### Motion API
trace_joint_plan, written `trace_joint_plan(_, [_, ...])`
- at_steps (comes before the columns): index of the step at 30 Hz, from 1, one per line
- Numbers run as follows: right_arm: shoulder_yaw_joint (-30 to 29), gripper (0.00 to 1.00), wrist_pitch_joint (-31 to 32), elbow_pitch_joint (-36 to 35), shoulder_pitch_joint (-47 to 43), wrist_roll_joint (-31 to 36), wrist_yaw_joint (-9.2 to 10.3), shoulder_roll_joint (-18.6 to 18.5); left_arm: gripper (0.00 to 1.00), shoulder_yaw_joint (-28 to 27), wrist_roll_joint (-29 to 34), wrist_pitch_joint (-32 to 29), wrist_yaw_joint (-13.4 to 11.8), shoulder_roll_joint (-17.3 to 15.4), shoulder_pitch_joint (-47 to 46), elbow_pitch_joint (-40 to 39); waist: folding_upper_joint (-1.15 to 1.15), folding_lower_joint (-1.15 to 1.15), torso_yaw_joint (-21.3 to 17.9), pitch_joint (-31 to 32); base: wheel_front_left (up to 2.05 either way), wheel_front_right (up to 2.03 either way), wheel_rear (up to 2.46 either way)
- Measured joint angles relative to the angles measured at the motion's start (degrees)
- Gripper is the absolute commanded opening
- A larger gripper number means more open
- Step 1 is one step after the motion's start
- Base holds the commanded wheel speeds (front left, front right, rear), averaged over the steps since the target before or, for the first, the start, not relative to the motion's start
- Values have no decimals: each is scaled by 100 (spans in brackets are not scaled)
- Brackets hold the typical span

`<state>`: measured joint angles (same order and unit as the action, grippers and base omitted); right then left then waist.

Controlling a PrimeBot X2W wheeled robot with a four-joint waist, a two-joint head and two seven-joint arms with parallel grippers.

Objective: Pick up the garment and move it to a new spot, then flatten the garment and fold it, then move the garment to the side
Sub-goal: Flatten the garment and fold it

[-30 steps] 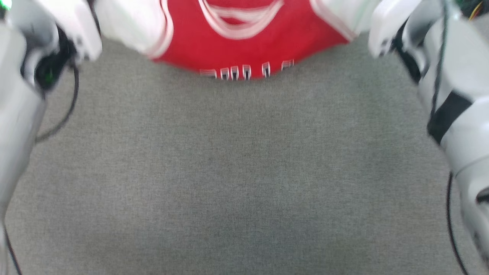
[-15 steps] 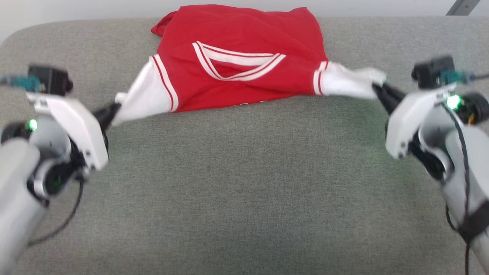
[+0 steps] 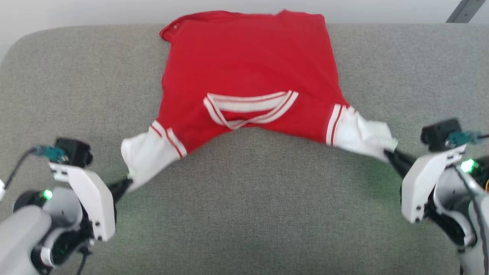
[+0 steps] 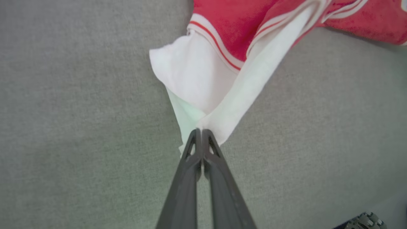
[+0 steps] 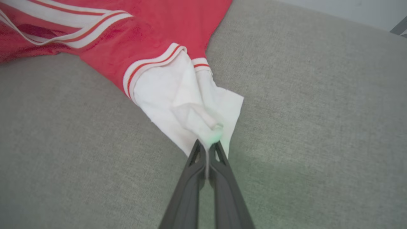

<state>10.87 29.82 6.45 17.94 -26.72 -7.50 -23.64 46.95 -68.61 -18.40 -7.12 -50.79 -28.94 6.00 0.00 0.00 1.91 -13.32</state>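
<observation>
Both arms were on it! The red jersey-style garment with white short sleeves [image 3: 248, 65] lay spread on the grey fabric-covered bench [image 3: 244, 214], its hem up at the middle of the far edge and its neck turned toward the near edge. The red body looked mostly smooth, with one far corner curled over. The V-shaped neckband [image 3: 250, 109], white with thin red stripes, sat right at the near rim of the cloth, which arched up a little and threw a shadow on the bench beneath.

Out on the left side, the left gripper [image 3: 128, 183] had its two dark fingers pressed fully together on the very tip of the left sleeve [image 3: 147, 156], and the white cloth fanned out from that pinch toward the striped cuff seam. Over toward the right edge, the right gripper [image 3: 387, 154] was clamped tight as well, with a bunched fold of the right sleeve [image 3: 359, 133] caught between its fingertips. Both sleeves were drawn outward and toward the near edge, pulling the shoulders wide.
</observation>
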Motion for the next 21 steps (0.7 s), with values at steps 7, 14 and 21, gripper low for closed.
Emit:
trace_joint_plan(7, [-119,0,613,-415,-637,30,0,30,0,130,-164,-81,-224,-64,463,-204,0,0,2,96,0,0,0])
trace_joint_plan(14, [-156,0,1314,-783,-1305,-166,0,-49,0,255,-292,-59,-482,-180,1004,-437,0,0,14,166,0,0,0])
trace_joint_plan(21, [-78,0,1972,-1078,-1934,-419,0,-259,0,350,-466,-69,-712,-241,1444,-628,0,0,57,151,0,0,0])
